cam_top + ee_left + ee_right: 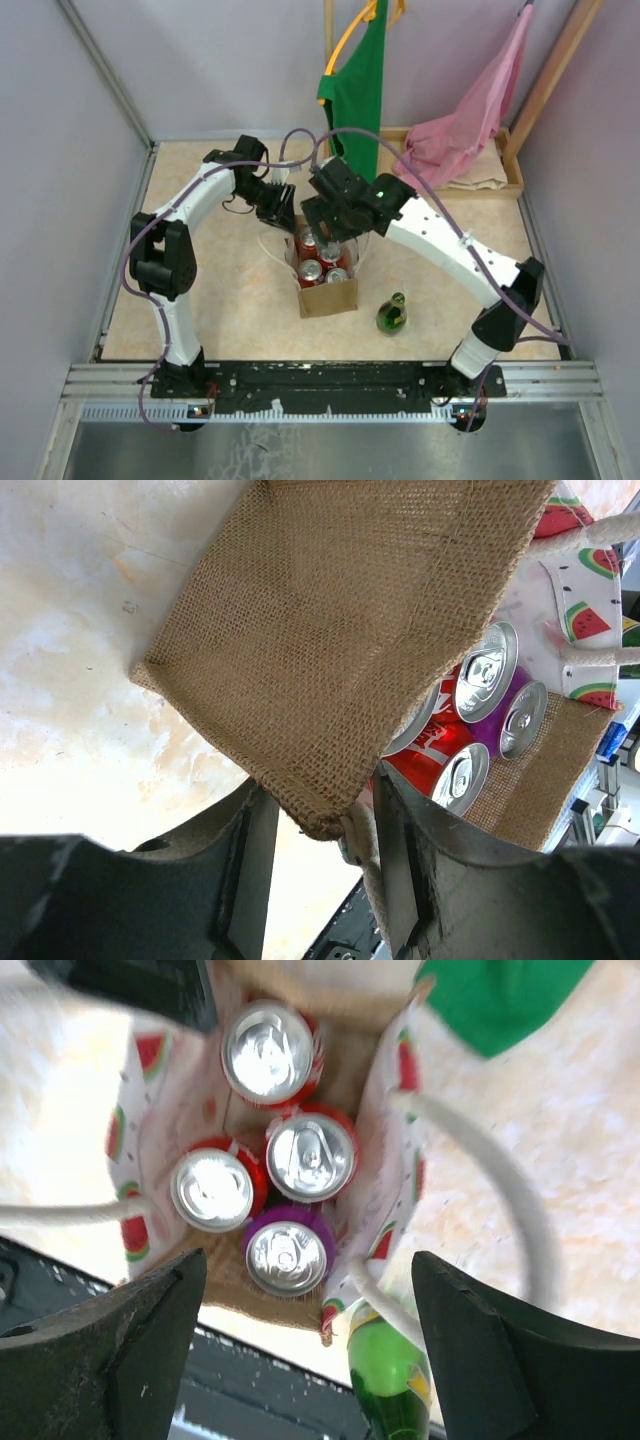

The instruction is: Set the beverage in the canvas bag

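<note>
Beige mottled table (200,300), grey walls. Left gripper (322,832): jaws narrow, pinching the canvas bag (328,297) at a burlap side corner, with one white rope handle caught between the fingers. Bag stands open mid-table; inside are four upright cans (300,1155), three red and one purple, touching. Right gripper (325,228) hovers directly above the bag mouth, jaws wide, holding nothing. Green bottle (391,315) stands on the table just right of the bag, outside it. Green cloth (358,100) and pink cloth (470,120) hang at the back.

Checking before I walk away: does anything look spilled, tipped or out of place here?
Nothing spilled or tipped. Four cans stand upright inside the canvas bag; the only stray is the green bottle, upright on the table beside it.
</note>
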`<state>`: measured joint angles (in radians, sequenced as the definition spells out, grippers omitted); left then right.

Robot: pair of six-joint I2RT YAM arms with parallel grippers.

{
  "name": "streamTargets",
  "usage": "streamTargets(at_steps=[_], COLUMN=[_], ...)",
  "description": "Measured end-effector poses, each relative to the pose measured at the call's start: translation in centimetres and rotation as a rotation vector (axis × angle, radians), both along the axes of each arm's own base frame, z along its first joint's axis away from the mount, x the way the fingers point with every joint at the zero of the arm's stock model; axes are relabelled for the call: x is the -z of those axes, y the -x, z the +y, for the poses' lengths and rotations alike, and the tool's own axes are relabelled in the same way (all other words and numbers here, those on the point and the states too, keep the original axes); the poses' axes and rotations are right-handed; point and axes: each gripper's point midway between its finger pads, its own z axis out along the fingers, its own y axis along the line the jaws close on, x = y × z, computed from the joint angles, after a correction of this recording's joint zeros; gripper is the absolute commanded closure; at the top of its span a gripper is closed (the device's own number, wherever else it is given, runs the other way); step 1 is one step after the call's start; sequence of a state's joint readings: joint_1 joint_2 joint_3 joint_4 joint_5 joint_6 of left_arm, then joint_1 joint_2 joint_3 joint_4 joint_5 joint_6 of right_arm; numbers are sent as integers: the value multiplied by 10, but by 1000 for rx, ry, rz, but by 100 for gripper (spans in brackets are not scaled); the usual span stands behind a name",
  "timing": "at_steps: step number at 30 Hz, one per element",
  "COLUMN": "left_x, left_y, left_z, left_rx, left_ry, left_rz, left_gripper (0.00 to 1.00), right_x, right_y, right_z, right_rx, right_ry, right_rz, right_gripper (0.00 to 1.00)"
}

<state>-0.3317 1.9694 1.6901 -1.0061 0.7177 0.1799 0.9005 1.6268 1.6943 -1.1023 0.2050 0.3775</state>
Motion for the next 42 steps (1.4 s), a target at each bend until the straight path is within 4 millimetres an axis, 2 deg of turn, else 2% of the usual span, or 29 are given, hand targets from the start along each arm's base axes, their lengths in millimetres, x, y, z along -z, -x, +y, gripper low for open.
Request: streamTargets(at_steps=[1, 5, 7, 9, 11, 14, 19, 22, 35, 42], left_x=[0, 0, 0, 0, 0, 0, 0, -2, 1, 3], left_y=[0, 0, 0, 0, 0, -1, -2, -5, -5, -8], left_z=[0, 0, 0, 0, 0, 0, 0, 0, 0, -1], left_rx=[0, -1, -1, -2, -4, -4, -7, -9, -8, -8], left_ry=[0, 0, 0, -1, -2, -3, -5, -5, -7, -8], left_rz=[0, 0, 0, 0, 0, -1, -3, -14, -8, -3], left_gripper=[52, 52, 52, 52, 52, 52, 52, 52, 52, 52], right_x=[-20, -69, -82, -86, -76, -44, 7, 23, 26, 22], right_y=[-8, -21, -21, -23, -22, -11, 14, 28, 84, 104], right_z=[-1, -17, -32, -53, -77, -102, -111, -113, -129, -132], right_rx=[21, 93, 136, 200, 263, 324, 326, 327, 349, 356], right_ry=[-22, -81, -104, -115, -99, -32, 47, 62, 85, 83], right_rz=[-61, -196, -220, -225, -206, -132, 24, 96, 301, 361], right_gripper=[18, 20, 21, 23, 26, 28, 32, 33, 42, 44])
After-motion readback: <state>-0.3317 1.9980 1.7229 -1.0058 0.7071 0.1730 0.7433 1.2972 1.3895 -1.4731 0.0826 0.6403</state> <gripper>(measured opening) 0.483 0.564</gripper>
